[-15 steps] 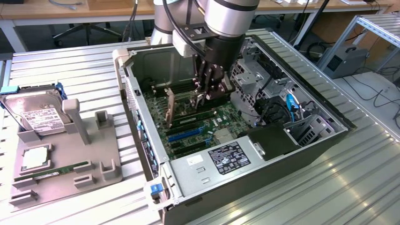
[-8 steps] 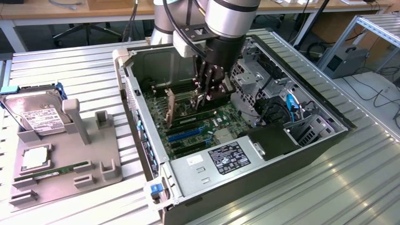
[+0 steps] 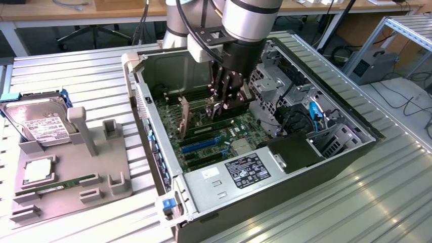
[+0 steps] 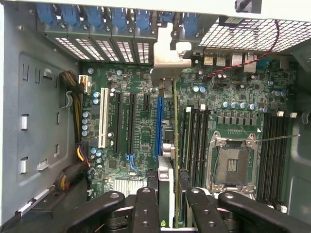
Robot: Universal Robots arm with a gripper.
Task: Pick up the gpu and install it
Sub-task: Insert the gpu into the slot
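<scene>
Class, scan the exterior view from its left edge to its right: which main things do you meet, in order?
Hard drive upright in the grey holder → RAM stick lying on that holder → gpu inside the open computer case → gripper reaching into the case → blue cable.

The robot arm (image 3: 250, 17) is a fat, shiny silver tube with a grey joint. Its gripper (image 3: 226, 98) is black. Round screws dot the black fingers (image 4: 146, 208).
</scene>
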